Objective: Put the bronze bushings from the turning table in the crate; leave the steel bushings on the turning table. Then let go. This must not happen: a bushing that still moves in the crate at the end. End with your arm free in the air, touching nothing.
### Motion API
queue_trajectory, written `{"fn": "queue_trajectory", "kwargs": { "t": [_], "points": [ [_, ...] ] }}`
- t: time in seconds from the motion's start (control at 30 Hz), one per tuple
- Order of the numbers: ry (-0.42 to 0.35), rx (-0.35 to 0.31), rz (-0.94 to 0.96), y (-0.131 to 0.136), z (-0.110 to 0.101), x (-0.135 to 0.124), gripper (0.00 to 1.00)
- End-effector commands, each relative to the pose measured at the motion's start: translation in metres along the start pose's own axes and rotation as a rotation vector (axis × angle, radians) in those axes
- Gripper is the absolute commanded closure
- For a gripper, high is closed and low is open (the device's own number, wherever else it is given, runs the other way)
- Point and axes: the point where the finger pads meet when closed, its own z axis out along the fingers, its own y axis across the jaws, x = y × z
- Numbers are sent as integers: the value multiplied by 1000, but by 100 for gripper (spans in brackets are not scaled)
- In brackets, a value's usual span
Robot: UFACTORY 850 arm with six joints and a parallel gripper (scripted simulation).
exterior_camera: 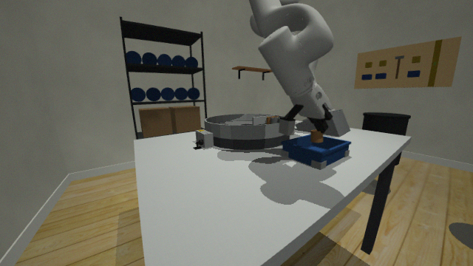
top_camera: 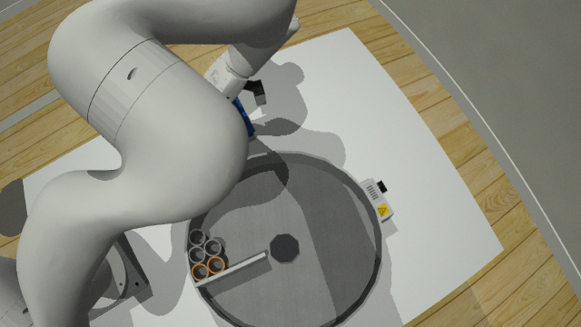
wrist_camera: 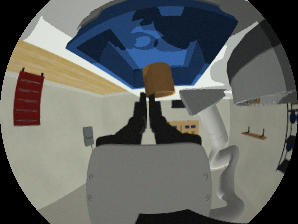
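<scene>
Right of centre in the exterior view, we have our tool closed on the thin wall of a smooth, hollow bronze bushing, fingers almost together, over the blue, straight-walled crate. At lower left from above, we see two bronze rings and three grey steel ones inside the round grey turning table.

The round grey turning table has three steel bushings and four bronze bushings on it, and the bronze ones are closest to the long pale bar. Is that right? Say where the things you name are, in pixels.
Not quite: the top view shows two orange-brown bronze bushings (top_camera: 216,257) (exterior_camera: 268,120) on the round grey turning table (top_camera: 318,272) (exterior_camera: 251,131) (wrist_camera: 265,75), not four. The three grey steel bushings (top_camera: 212,240) (exterior_camera: 275,120) are there, and the bronze ones are closest to the long pale bar (top_camera: 236,268) (exterior_camera: 259,120).
</scene>
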Motion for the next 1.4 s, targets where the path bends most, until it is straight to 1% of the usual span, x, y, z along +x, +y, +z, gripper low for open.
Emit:
{"fn": "queue_trajectory", "kwargs": {
  "t": [0.0,0.63,1.37],
  "points": [
    [1,1,0,0,4,4,100],
    [1,1,0,0,25,22,100],
    [1,1,0,0,27,24,100]
  ]
}}
